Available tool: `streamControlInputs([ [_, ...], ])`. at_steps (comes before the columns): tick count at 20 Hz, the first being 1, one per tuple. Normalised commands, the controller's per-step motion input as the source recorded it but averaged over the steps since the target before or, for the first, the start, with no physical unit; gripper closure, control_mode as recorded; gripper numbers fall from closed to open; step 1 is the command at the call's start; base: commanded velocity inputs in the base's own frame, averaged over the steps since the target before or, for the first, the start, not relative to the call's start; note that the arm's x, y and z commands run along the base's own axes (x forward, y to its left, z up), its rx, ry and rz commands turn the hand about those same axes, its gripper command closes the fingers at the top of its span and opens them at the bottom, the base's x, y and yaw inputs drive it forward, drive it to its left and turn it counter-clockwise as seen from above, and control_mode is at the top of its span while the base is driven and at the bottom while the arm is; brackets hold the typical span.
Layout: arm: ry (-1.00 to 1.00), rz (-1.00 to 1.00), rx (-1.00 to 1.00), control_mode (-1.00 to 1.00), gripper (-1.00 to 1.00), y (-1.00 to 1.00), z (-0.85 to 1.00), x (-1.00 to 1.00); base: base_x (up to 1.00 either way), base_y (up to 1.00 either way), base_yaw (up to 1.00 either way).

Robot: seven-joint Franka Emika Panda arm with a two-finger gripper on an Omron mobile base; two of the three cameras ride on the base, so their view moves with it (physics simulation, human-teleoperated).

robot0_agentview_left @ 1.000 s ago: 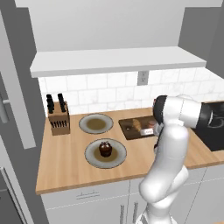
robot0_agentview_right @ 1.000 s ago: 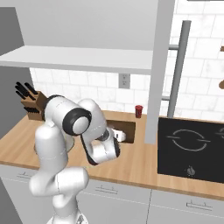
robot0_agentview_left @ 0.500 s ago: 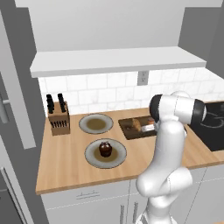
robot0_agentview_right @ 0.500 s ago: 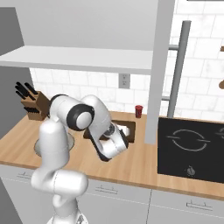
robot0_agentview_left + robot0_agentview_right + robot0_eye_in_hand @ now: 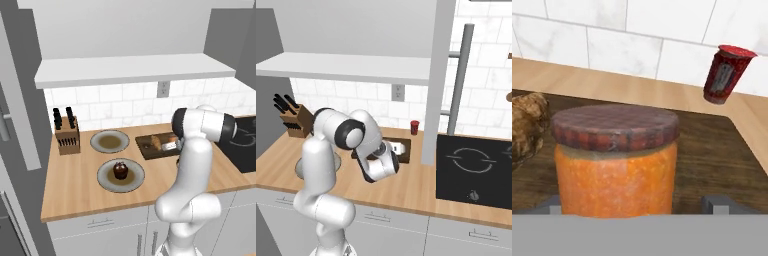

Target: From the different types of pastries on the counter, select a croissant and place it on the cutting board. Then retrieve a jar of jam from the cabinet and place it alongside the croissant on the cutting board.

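The orange jar of jam (image 5: pixel 615 165) with its dark lid stands upright on the dark brown cutting board (image 5: pixel 712 155), close in front of the hand camera. My gripper (image 5: pixel 634 205) is open, with one fingertip on each side of the jar and a visible gap to the jar on the right. The golden-tan croissant (image 5: pixel 526 127) lies on the board just left of the jar. From the left base view the croissant (image 5: pixel 158 142) sits on the cutting board (image 5: pixel 146 148) beside my wrist. The brown cupcake (image 5: pixel 120 170) stays on its plate on the counter (image 5: pixel 75 185).
A red canister (image 5: pixel 728 74) stands by the tiled wall behind the board, also in the right base view as the canister (image 5: pixel 415 127). An empty round plate (image 5: pixel 109 141), a knife block (image 5: pixel 67 137) and the black cooktop (image 5: pixel 476 170) flank the board. The white cabinet shelf (image 5: pixel 135 70) hangs overhead.
The jaws are open around the jar, which stands on the board. The arm has shifted slightly over the board.
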Motion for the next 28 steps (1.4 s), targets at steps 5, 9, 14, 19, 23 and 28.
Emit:
streamControlInputs([
  [5,0.0,0.0,-0.04,-1.0,-1.0,0.02,-0.77,-0.55,0.0,0.0,0.0],
  [9,0.0,0.0,-0.07,-1.0,-1.0,0.0,-0.7,-0.42,0.0,0.0,0.0],
  [14,-0.06,0.0,-0.08,-1.0,-1.0,-0.12,-0.7,-0.55,0.0,0.0,0.0],
  [19,-0.11,0.0,-0.05,-1.0,-1.0,-0.11,-0.69,-0.61,0.0,0.0,0.0],
  [23,-0.12,0.0,-0.04,-1.0,-1.0,-0.05,-0.6,-0.71,0.0,0.0,0.0],
  [28,-0.22,0.0,-0.06,-1.0,-1.0,0.0,-0.18,-0.48,0.0,0.0,0.0],
])
